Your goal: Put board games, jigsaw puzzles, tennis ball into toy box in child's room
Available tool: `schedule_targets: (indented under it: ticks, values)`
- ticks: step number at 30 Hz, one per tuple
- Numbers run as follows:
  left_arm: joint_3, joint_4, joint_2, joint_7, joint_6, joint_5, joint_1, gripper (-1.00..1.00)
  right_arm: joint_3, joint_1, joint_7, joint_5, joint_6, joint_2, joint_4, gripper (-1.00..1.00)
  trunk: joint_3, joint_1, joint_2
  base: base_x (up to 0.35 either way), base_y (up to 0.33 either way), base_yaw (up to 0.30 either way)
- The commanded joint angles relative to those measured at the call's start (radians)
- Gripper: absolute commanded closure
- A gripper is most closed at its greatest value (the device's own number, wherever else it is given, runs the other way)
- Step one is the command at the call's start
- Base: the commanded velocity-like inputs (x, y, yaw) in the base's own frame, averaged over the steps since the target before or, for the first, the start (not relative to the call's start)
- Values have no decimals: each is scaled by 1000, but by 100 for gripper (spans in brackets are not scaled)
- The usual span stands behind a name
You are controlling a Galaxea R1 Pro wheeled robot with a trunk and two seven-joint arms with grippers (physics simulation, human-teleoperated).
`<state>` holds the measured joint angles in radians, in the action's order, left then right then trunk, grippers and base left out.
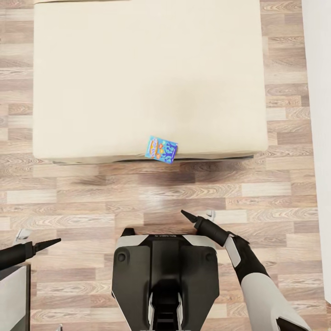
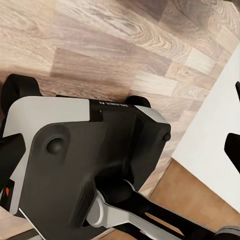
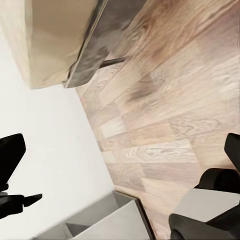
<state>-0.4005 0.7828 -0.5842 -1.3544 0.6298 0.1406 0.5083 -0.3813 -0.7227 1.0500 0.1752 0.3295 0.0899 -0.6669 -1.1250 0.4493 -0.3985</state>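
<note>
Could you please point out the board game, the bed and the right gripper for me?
board game [image 1: 161,149], head view, middle of its blue cover.
bed [image 1: 138,73], head view, bare cream top surface.
right gripper [image 1: 197,215], head view, midway between its two fingers.

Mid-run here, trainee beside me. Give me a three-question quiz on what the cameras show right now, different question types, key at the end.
1. True or false: the board game lies at the bed's near edge, facing the robot.
2. Multiple choice: the floor is (A) carpet, (B) wood planks, (C) tile.
3. Fill in: in the head view the right gripper hangs over the ____, short of the bed.

Key: 1 true; 2 B; 3 floor.
</note>
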Motion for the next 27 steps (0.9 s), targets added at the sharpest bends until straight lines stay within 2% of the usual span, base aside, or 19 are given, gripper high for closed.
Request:
schedule_targets:
  ticks: [1,11,17,27]
  values:
    - [0,0,0,-3,10,2,0,-100,-5,1,13,1,8,1,0,-100,-1,1,-2,21,79,0]
    - [2,0,1,0,10,2,0,-100,-3,7,43,-1,-54,11,-2,-100,-1,1,-2,9,38,0]
    - [1,0,1,0,11,3,0,-100,-5,8,47,2,-59,10,-2,-100,-1,1,-2,46,113,0]
    - [0,0,2,-4,11,5,0,-100,-8,8,49,4,-59,4,2,-100,-1,1,-2,8,18,0]
